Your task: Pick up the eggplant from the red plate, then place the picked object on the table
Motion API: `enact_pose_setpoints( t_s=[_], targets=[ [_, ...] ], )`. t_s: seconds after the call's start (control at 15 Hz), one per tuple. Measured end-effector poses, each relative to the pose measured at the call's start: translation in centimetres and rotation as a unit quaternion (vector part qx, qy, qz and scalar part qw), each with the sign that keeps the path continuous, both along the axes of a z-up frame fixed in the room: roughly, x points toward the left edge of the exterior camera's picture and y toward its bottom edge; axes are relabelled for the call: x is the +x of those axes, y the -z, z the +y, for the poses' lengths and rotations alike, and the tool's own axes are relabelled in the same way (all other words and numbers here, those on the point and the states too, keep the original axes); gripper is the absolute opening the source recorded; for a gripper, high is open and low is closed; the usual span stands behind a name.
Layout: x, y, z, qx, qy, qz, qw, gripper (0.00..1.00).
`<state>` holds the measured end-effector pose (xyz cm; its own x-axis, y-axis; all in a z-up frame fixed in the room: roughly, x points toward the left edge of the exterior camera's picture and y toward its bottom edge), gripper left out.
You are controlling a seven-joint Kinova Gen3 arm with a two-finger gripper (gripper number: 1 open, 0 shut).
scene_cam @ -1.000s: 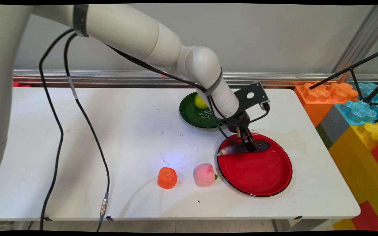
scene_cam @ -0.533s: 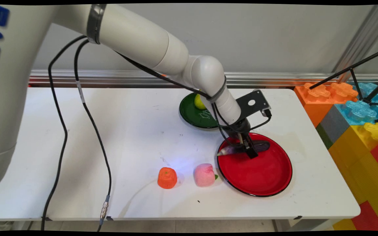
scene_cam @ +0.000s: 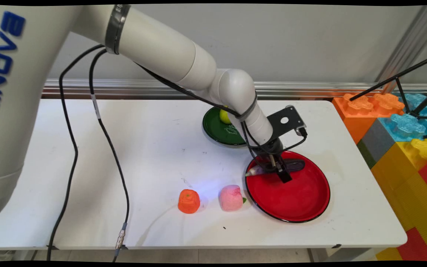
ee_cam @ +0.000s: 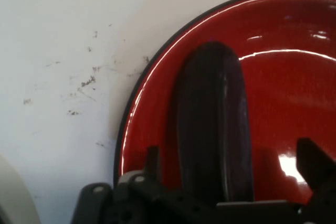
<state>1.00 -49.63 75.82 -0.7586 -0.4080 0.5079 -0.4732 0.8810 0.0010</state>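
Hand view: a dark purple eggplant (ee_cam: 212, 124) lies in a red plate (ee_cam: 294, 77), near its rim, between the spread fingers (ee_cam: 315, 163) of the gripper (scene_cam: 282, 174), which grasps nothing. Just left of the plate on the white table (scene_cam: 143, 148) sit a pink toy (scene_cam: 230, 198) and an orange one (scene_cam: 188, 201). Behind the plate, a green plate (scene_cam: 217, 129) holds a yellow-green fruit (scene_cam: 224, 116).

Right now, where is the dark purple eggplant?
The dark purple eggplant lies on the far part of the glossy red plate, right of centre in the main view, under the black gripper.
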Motion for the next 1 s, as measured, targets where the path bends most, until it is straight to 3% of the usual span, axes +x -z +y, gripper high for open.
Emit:
enact_pose_setpoints(
  t_s=[0.07,0.13,0.67,1.0],
  targets=[
    [-0.1,0.1,0.0,0.000,0.000,0.000,1.0000,1.00],
    [-0.1,0.1,0.0,0.000,-0.001,0.001,1.0000,0.00],
    [0.1,0.3,0.3,-0.003,-0.004,-0.003,1.0000,0.00],
    [0.1,-0.9,0.8,-0.010,-0.006,0.004,0.9999,0.00]
  ],
)
